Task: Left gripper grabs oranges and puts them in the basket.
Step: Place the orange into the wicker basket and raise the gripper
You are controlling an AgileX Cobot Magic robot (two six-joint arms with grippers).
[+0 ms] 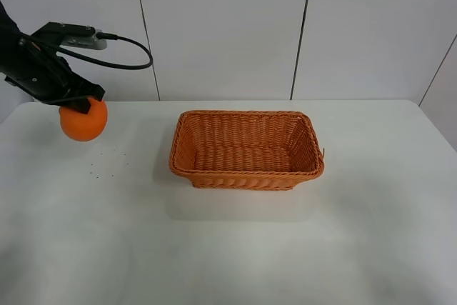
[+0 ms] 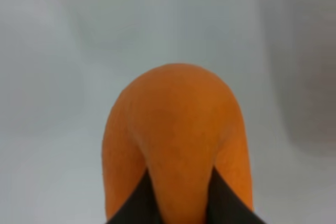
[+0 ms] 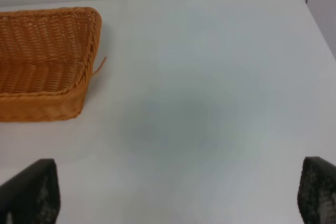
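My left gripper (image 1: 76,101) is shut on the orange (image 1: 83,121) from above, at the table's far left, well left of the basket. The orange hangs well above the table. In the left wrist view the orange (image 2: 176,129) fills the middle, with the black fingertips (image 2: 134,207) pressed on both its sides. The wicker basket (image 1: 246,176) stands in the middle of the table with nothing in it; one of its corners shows in the right wrist view (image 3: 89,45). My right gripper (image 3: 178,195) is open, over bare table right of the basket.
The white table (image 1: 228,248) runs back to a white panelled wall (image 1: 221,26). A few small dark specks (image 1: 107,158) lie on the table between the orange and the basket. A black cable (image 1: 132,51) loops off the left arm.
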